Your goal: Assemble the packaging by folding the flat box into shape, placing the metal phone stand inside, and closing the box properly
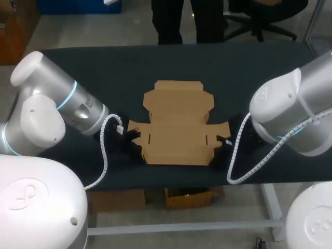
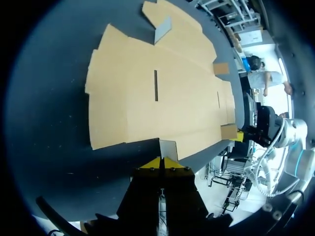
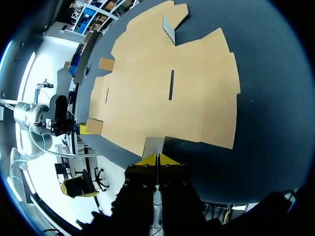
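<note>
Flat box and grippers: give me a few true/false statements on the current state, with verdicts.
1. The flat box lies unfolded on the table. True.
2. The metal phone stand sits on the box. False: no stand shows in any view.
3. The left gripper and right gripper are at the box's two corners nearest the robot. True.
4. The left gripper's fingers are spread wide. False: its yellow tips are together, at a small raised flap.
</note>
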